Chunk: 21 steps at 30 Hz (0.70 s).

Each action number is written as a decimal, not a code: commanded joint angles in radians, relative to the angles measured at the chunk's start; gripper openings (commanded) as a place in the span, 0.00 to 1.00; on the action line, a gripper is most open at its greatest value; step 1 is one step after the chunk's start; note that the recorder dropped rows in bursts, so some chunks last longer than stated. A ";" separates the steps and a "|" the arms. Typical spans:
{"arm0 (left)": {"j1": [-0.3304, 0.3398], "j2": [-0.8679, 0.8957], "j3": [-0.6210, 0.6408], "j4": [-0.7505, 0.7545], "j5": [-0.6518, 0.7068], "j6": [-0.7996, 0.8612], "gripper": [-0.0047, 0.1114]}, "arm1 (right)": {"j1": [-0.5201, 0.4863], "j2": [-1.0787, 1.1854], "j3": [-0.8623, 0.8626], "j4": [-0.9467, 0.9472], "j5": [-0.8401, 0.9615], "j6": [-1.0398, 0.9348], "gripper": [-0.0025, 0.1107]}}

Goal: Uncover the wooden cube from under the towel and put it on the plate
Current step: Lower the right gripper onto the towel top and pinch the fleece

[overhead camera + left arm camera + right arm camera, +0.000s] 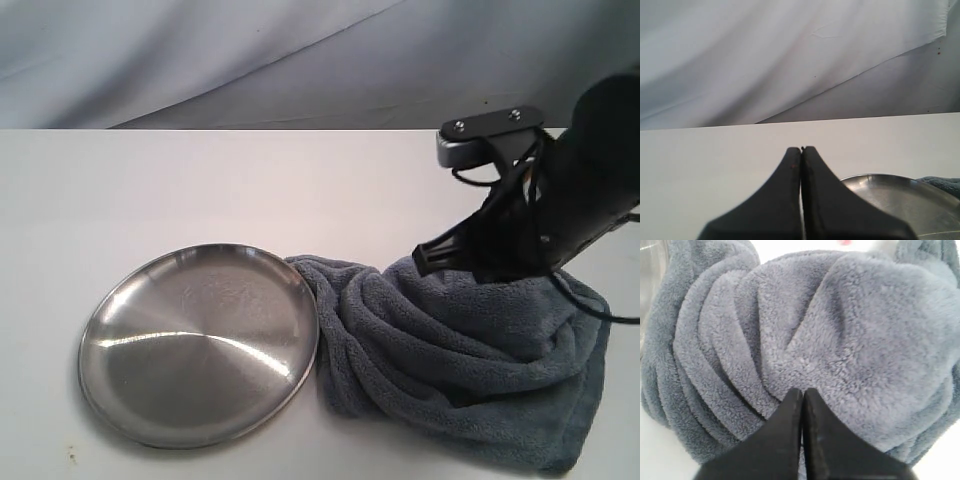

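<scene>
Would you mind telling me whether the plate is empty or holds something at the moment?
Empty: the plate shows only bare steel; the towel lies bunched beside it.

You are working at a staged test bench, lab-like rather than a home. A bare white table (150, 190) runs back to a pale draped backdrop cloth (250, 50) that closes off the room. A black robot arm (590, 170) trailing cables reaches in over it. A steel plate (200, 345) and a bunched towel (460, 360) lie there as props.
</scene>
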<state>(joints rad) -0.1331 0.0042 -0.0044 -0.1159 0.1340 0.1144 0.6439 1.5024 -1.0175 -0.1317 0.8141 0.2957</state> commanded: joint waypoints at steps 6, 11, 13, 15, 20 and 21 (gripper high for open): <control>-0.005 -0.004 0.004 -0.002 -0.003 -0.003 0.04 | -0.165 0.058 -0.204 0.158 0.254 -0.180 0.02; -0.005 -0.004 0.004 -0.002 -0.003 -0.003 0.04 | -0.167 0.097 -0.226 0.200 0.270 -0.190 0.02; -0.005 -0.004 0.004 -0.002 -0.003 -0.003 0.04 | -0.167 0.106 -0.226 0.212 0.266 -0.194 0.02; -0.005 -0.004 0.004 -0.002 -0.003 -0.003 0.04 | -0.167 0.110 -0.226 0.212 0.266 -0.194 0.02; -0.005 -0.004 0.004 -0.002 -0.003 -0.003 0.04 | -0.167 0.110 -0.228 0.217 0.285 -0.194 0.14; -0.005 -0.004 0.004 -0.002 -0.003 -0.003 0.04 | -0.167 0.110 -0.228 0.215 0.290 -0.194 0.21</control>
<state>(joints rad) -0.1331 0.0042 -0.0044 -0.1159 0.1340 0.1144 0.4836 1.6125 -1.2375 0.0767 1.0872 0.1110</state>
